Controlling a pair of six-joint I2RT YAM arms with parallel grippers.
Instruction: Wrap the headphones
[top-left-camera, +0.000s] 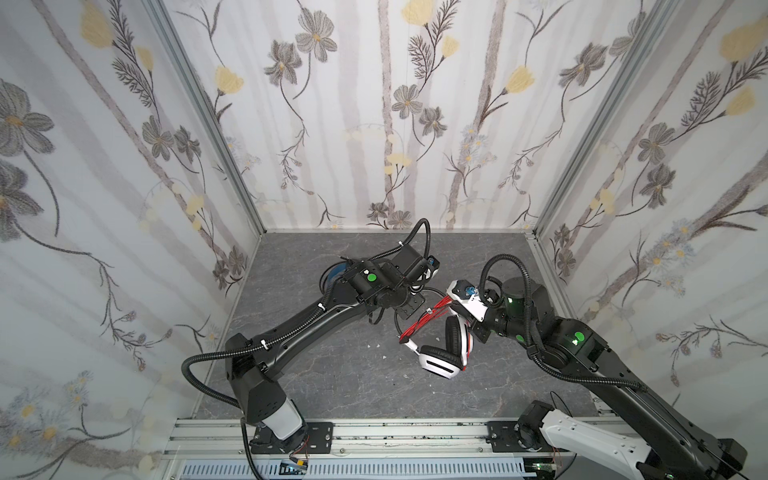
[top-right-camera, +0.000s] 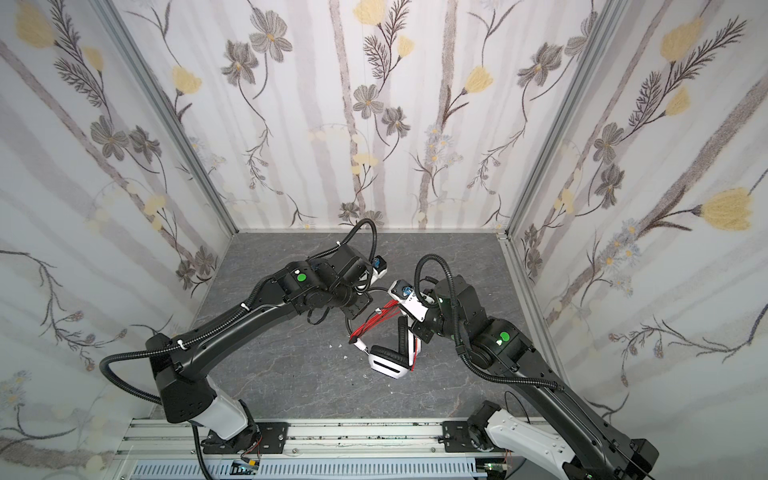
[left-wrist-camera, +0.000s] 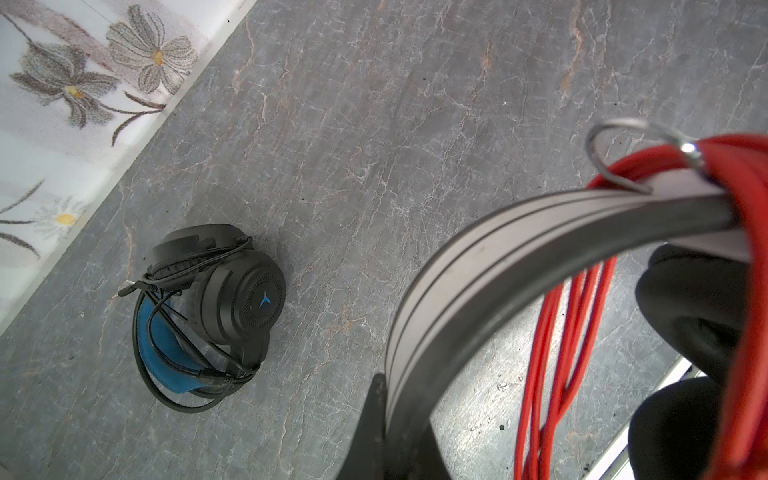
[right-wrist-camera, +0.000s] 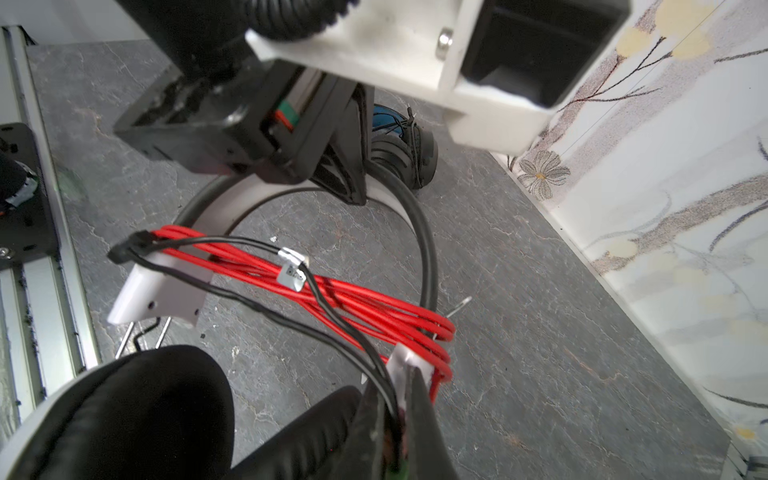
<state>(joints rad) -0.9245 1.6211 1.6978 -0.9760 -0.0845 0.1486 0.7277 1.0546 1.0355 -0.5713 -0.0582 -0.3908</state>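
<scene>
While its jaws are pressed almost together, the right gripper (right-wrist-camera: 399, 395) pinches the thin black leads (right-wrist-camera: 257, 307) against a white end piece of the white headset (top-left-camera: 440, 361). Those leads run out of the red cable (right-wrist-camera: 353, 299), which is wound in several long loops across the open span of the headband (left-wrist-camera: 498, 249), from one white end piece to the other.

Just beside the right gripper, the black earpads (right-wrist-camera: 124, 415) fill the near corner of the right wrist view. In both top views the two earcups hang in the air, well clear of the grey table (left-wrist-camera: 374, 124).

Across the loops, the left gripper (right-wrist-camera: 353, 187) is closed on the top of the headband, which passes between its fingers. The white headset thus sits between the two arms, near the middle of the table.

Farther out, the black headset (left-wrist-camera: 232, 299) lies on the table under the left arm, near the flowered wall (left-wrist-camera: 62, 124), with its black cable wound around it and its blue inner band showing. It is well apart from the white headset.
</scene>
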